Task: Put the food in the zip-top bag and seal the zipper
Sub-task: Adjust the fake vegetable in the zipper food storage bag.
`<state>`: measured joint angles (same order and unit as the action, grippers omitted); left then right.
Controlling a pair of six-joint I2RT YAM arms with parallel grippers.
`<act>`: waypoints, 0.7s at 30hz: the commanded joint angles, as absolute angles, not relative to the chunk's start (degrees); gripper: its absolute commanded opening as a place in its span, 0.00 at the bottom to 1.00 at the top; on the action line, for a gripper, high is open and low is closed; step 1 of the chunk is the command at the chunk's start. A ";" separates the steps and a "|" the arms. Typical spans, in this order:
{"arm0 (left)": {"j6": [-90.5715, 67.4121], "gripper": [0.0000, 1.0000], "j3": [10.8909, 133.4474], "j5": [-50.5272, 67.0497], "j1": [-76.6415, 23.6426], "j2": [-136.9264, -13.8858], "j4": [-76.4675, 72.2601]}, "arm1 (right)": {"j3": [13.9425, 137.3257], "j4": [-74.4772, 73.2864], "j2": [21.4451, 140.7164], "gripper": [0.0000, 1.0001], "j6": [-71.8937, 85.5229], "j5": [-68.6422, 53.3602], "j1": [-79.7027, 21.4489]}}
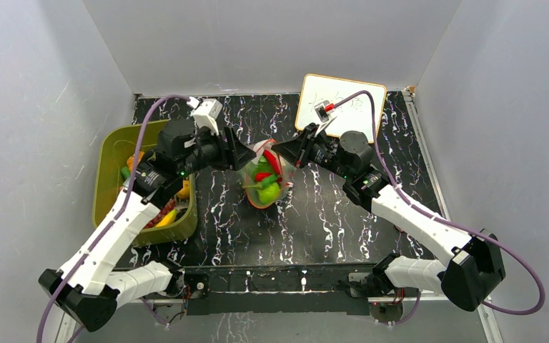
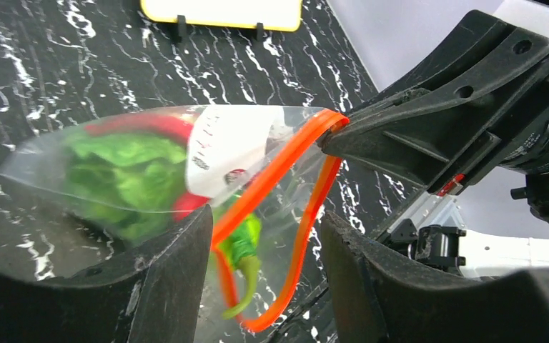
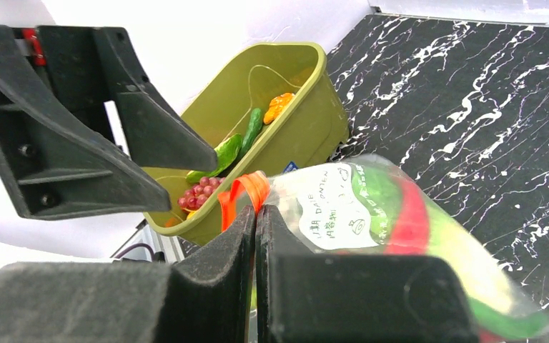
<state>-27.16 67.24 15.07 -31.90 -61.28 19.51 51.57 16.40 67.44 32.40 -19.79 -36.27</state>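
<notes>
The zip-top bag (image 1: 264,182) hangs over the middle of the table between my two grippers, with green leafy and red food (image 2: 129,171) inside it. In the right wrist view my right gripper (image 3: 255,211) is shut on the corner of the bag's mouth, pinching the red-orange zipper (image 3: 246,187). My left gripper (image 2: 264,218) stands open at the other end of the mouth. The zipper (image 2: 279,171) gapes in a loop between its fingers, and neither finger presses it. A green stem pokes out at the mouth. More food, purple grapes (image 3: 199,193) among it, lies in the basket.
An olive-green basket (image 1: 111,153) with several toy fruits and vegetables stands at the left, under my left arm. A yellow-rimmed whiteboard (image 1: 341,107) stands at the back right. Grey walls enclose the black marbled table (image 1: 343,214).
</notes>
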 commanded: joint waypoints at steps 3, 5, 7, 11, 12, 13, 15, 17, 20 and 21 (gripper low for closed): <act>-21.31 0.55 70.86 6.21 -32.13 -60.02 31.78 | 52.62 19.41 65.12 0.00 32.06 -19.21 -36.22; -20.62 0.54 71.05 4.88 -32.05 -60.03 33.76 | 52.54 18.98 65.03 0.00 32.07 -19.23 -36.18; -20.76 0.53 70.30 5.74 -32.15 -59.80 33.60 | 52.63 18.69 65.08 0.00 32.12 -19.60 -36.20; -23.28 0.52 68.20 8.52 -32.16 -59.98 31.86 | 52.55 18.78 65.13 0.00 32.67 -19.68 -36.15; -23.82 0.52 67.41 9.23 -32.13 -60.02 31.24 | 52.49 18.90 65.15 0.00 32.76 -19.61 -36.17; -24.48 0.53 66.30 9.90 -32.10 -60.00 30.31 | 52.47 19.01 65.24 0.00 32.85 -19.52 -36.21; -25.34 0.54 63.67 10.85 -32.07 -59.76 27.47 | 52.56 19.28 65.26 0.00 33.16 -19.39 -36.08; -25.90 0.54 61.17 11.01 -32.09 -59.82 24.69 | 52.76 19.62 65.58 0.00 33.91 -19.69 -36.12; -25.83 0.52 58.42 8.82 -32.06 -60.61 20.85 | 52.75 20.61 65.77 0.00 34.88 -20.57 -36.10; -25.42 0.50 58.21 8.06 -32.06 -61.10 20.35 | 52.60 21.09 65.86 0.00 35.15 -20.71 -36.08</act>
